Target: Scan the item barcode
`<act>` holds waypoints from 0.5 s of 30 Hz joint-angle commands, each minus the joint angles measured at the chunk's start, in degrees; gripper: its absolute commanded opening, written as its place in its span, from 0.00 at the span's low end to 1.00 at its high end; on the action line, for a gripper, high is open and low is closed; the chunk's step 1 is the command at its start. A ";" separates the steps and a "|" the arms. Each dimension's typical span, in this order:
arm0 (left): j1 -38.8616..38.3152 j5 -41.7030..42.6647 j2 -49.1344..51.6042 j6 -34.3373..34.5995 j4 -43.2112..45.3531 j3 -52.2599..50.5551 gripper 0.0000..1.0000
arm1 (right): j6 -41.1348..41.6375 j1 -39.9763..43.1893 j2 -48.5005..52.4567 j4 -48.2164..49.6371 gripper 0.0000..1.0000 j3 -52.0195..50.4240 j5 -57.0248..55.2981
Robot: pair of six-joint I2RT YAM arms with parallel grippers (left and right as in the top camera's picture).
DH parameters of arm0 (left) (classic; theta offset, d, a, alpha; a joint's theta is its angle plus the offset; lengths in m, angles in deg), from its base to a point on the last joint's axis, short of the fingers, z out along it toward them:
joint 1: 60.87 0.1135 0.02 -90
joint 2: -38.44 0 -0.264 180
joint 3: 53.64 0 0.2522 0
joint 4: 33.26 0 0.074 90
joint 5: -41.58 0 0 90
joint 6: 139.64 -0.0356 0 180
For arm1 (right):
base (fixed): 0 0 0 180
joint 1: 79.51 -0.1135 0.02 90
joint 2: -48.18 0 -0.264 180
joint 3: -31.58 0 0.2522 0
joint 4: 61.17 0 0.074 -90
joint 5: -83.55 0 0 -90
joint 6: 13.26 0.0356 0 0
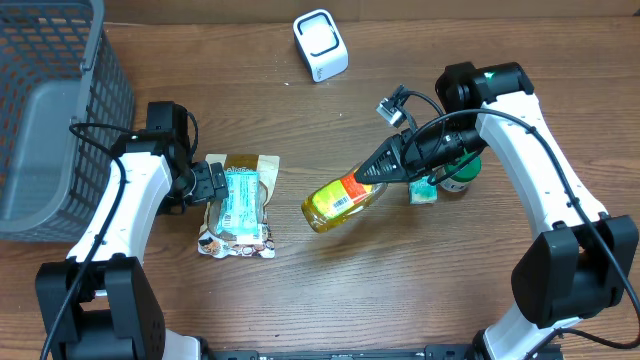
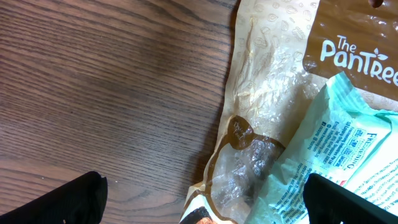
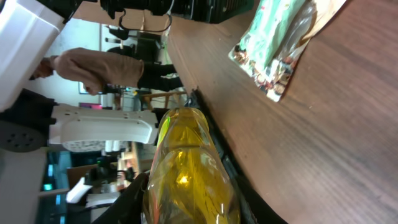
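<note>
My right gripper (image 1: 385, 170) is shut on the neck end of a yellow oil bottle (image 1: 343, 201) and holds it tilted above the table's middle. The bottle's label, with a barcode (image 1: 349, 200), faces up. In the right wrist view the bottle (image 3: 189, 165) fills the space between my two dark fingers (image 3: 127, 199). The white scanner (image 1: 320, 45) stands at the back, well apart from the bottle. My left gripper (image 1: 210, 185) is open at the left edge of a brown snack bag (image 1: 238, 235) with a mint-green packet (image 1: 241, 197) on it; its fingertips (image 2: 68, 199) straddle the bag's corner (image 2: 249, 155).
A grey mesh basket (image 1: 50, 110) occupies the far left. A small green packet (image 1: 422, 192) and a dark jar (image 1: 460, 178) sit under my right arm. The table's front edge runs close behind the held bottle in the right wrist view.
</note>
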 commanded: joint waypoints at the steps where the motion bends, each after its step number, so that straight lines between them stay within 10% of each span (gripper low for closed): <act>1: -0.24 0.46 0.24 -0.66 -0.11 0.85 1.00 | 0.44 0.02 -2.64 0.90 0.15 -0.31 0.46; 15: -0.24 0.46 0.24 -0.66 -0.11 0.85 0.99 | 34.10 -6.97 -2.64 20.65 0.16 -0.35 -40.98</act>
